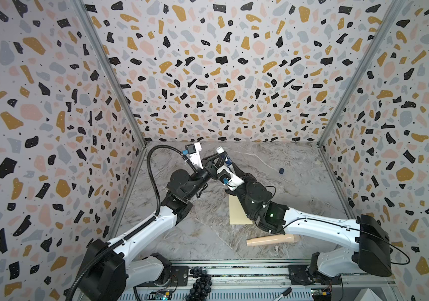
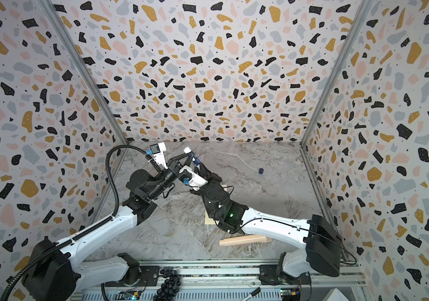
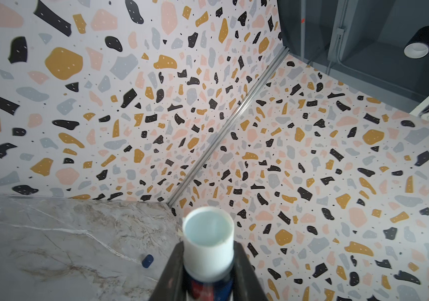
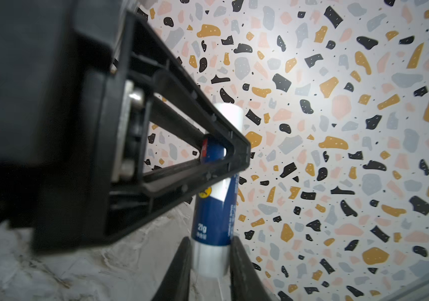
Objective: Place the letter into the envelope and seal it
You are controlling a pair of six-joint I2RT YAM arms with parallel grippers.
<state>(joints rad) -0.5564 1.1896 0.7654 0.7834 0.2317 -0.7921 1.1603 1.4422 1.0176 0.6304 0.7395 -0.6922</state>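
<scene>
A blue glue stick point(image 4: 216, 213) with a white open top point(image 3: 208, 232) is held up above the back left of the table. My left gripper point(image 3: 208, 263) is shut on its upper body, seen in both top views point(image 1: 221, 157) point(image 2: 189, 157). My right gripper point(image 4: 210, 250) is shut on its white base end, just to the right point(image 1: 231, 166). The pale yellow envelope point(image 1: 237, 212) point(image 2: 209, 219) lies flat mid-table, largely hidden under the right arm. The letter is out of view.
The small dark blue cap point(image 1: 281, 171) point(image 3: 147, 261) lies on the marble table point(image 1: 299, 198) at the back right. A beige cylinder point(image 1: 270, 239) lies near the front edge under the right arm. Patterned walls enclose three sides.
</scene>
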